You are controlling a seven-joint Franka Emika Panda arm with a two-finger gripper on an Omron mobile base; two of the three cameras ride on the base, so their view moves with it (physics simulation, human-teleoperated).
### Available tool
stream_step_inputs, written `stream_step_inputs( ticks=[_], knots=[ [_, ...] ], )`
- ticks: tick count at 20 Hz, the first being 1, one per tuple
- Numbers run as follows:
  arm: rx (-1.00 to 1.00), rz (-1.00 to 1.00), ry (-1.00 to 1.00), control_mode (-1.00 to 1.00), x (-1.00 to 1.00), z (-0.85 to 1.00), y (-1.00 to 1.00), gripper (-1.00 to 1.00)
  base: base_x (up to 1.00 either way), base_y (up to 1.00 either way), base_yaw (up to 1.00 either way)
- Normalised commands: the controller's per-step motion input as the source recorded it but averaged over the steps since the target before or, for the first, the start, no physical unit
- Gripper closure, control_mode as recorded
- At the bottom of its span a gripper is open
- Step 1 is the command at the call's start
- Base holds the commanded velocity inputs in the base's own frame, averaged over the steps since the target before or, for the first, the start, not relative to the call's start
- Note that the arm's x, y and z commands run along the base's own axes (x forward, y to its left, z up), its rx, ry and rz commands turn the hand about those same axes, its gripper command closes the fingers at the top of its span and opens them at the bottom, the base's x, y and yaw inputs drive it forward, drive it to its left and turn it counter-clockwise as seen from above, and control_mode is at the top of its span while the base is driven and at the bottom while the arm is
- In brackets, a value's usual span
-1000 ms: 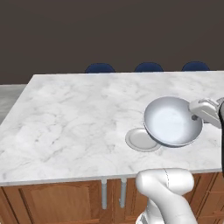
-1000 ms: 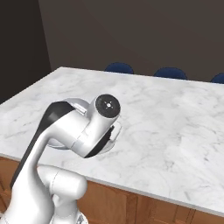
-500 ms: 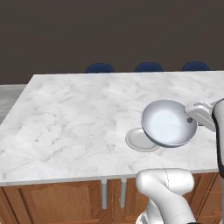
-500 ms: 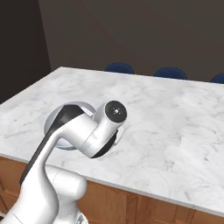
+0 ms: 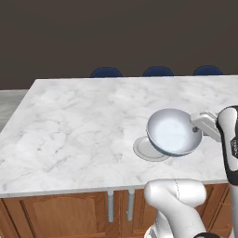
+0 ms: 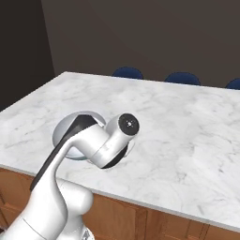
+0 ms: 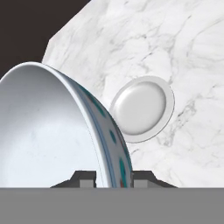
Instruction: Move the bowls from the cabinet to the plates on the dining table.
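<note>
I have the white ceramic bowl with blue patterning (image 5: 174,131) over the table, not yet set down.

My gripper (image 7: 113,177) is clamped on the bowl's rim, holding it tilted just above the small flat light-grey round plate (image 5: 149,148) on the white grey-veined marble dining table (image 5: 79,121); placing is left. The hand view shows the plate nearly whole and bare (the left base view half hides it); in the right base view my arm covers most of the bowl.
</note>
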Motion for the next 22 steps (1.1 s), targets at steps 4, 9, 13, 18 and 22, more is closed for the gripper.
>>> stream_step_inputs(
  ticks=[4,9,13,18,22],
  knots=[
    [0.02,0.0,0.02,-1.0,0.18,-0.24,0.0,1.0,0.0,0.0,0.0],
    [0.02,0.0,0.02,-1.0,0.16,-0.27,-0.05,1.0,0.0,0.0,0.0],
    [0.03,0.0,0.03,-1.0,0.17,-0.27,-0.02,1.0,0.0,0.0,0.0],
    [0.03,0.0,0.04,-1.0,0.18,-0.25,0.0,1.0,0.0,0.0,0.0],
    [0.02,0.0,0.04,-1.0,0.27,-0.14,0.0,1.0,0.0,0.0,0.0]
  ],
)
